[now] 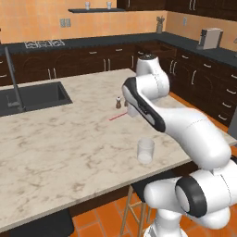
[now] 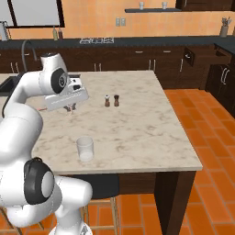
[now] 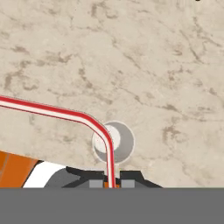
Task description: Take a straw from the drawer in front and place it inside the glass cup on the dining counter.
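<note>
Here no legible writing; end effector [image 3: 108, 183] grips straw [image 3: 52, 110] above glass cup [image 3: 114, 142].

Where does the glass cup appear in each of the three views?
Left base view: glass cup stands right of centre, near the near edge of the dining counter.
Right base view: lower left of centre.
Hand view: seen from above, low centre, behind the straw.
Shared landmark: the beige counter.
</note>
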